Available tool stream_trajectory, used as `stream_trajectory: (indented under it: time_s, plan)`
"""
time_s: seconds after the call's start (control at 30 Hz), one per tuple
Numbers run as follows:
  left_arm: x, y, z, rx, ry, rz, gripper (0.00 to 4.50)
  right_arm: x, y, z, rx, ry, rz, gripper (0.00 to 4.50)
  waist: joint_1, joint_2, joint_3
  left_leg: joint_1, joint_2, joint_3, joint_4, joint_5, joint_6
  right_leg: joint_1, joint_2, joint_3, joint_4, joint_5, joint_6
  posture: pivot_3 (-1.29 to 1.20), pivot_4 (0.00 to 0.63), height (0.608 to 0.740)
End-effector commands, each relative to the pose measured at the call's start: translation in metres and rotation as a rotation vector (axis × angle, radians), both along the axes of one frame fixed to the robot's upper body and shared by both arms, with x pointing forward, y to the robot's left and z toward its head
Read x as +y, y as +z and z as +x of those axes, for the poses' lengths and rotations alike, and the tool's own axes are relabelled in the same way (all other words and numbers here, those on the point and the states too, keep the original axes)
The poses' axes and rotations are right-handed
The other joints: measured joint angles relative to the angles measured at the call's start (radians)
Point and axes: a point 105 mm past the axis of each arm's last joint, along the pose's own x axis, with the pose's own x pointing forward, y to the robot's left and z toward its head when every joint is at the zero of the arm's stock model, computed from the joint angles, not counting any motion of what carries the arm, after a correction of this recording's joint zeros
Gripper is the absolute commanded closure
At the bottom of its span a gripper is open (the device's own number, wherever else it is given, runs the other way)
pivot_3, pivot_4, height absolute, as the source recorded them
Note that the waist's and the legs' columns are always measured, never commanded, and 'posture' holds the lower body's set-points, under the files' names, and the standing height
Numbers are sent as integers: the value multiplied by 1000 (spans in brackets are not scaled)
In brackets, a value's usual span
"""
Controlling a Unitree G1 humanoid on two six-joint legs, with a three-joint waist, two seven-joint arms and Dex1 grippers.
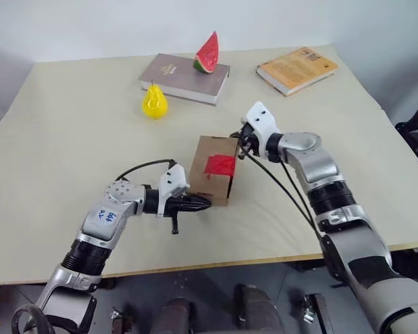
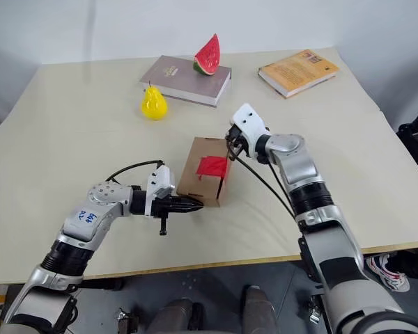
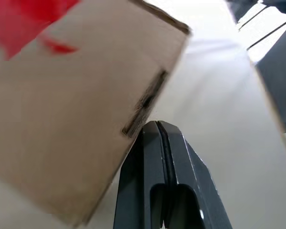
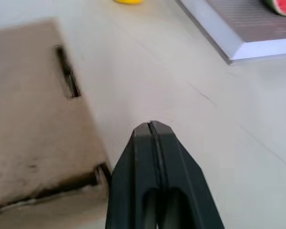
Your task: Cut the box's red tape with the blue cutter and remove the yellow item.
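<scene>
Left gripper [image 1: 200,203], fingers pressed together and empty, touches the small brown cardboard box [image 1: 210,177]; right gripper [image 1: 242,141] likewise: brace both sides evenly

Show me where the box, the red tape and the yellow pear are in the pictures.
box [image 1: 207,179]: left eye view, on its bare cardboard beside the tape.
red tape [image 1: 220,165]: left eye view, middle of the red patch.
yellow pear [image 1: 155,104]: left eye view, on its round lower body.
</scene>
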Motion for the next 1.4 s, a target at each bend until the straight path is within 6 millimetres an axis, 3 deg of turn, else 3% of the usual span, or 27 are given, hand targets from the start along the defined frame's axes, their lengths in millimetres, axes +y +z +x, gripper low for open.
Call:
stream_trajectory:
  time_s: [0.03, 0.2, 0.27, 0.33, 0.47, 0.6, 0.73, 0.87, 1.13, 1.4]
  plan:
    - [36, 18, 9, -40, 122, 1, 4492, -44, 52, 15, -206, -191, 42, 4500, 1, 0, 0, 0, 0, 0, 0, 0, 0, 0, 0, 0, 0, 0, 0, 0, 150, 740]
    - [64, 17, 8, -38, 214, 34, 4492, -73, 60, 10, -236, -259, 27, 4500, 2, 0, 0, -1, -1, -1, 0, 0, 0, 0, -1, 0, -1, 0, 0, 0, 150, 740]
    - [76, 19, 14, -72, 279, 43, 4492, -85, 50, 1, -174, -253, -2, 4500, 2, 0, 0, -1, -1, 0, -1, 0, 0, 0, -1, 0, -1, 0, 0, 0, 150, 740]
    - [78, 21, 28, -145, 335, 40, 4492, -85, 27, -20, -81, -166, -93, 4500, 9, 0, 0, -2, 1, -2, -1, 0, 0, 0, 0, 0, -1, 0, 0, 0, 150, 740]
    - [59, 26, 43, -192, 342, -20, 4492, -72, -4, -54, 46, -23, -180, 4500, 28, 0, 0, -8, -1, -4, 4, 0, 0, -2, 0, -2, -2, 0, 0, 0, 150, 740]
    - [38, 25, 44, -182, 271, -53, 4492, -56, -16, -71, 111, 58, -185, 4500, 28, 0, 0, -9, -2, -2, 6, 1, 1, -3, 0, 0, -1, 1, 1, 0, 150, 740]
    - [12, 23, 33, -138, 122, -70, 4492, -30, -15, -69, 120, 99, -122, 4500, 28, 0, 0, -8, -2, -1, 6, 1, 1, -3, 0, 0, -1, 1, 1, 0, 150, 740]
    - [0, 16, 17, -85, 12, -50, 4492, -18, -9, -71, 122, 140, -89, 4500, 28, 0, 0, -9, -3, -2, 6, 1, 1, -4, 0, 0, 0, 1, 1, 0, 150, 740]
    - [-27, 9, -14, -22, -154, -41, 4492, -26, -9, -67, 123, 161, -145, 4500, 29, 0, 0, -9, -4, -4, 6, 1, 2, -3, -1, -1, -1, 1, 2, 0, 150, 740]
    - [-46, 9, -14, -27, -157, -74, 4492, -26, -3, -60, 116, 182, -155, 4500, 29, 0, 0, -9, -4, -4, 6, 1, 2, -3, -1, 0, -1, 1, 2, 0, 150, 740]
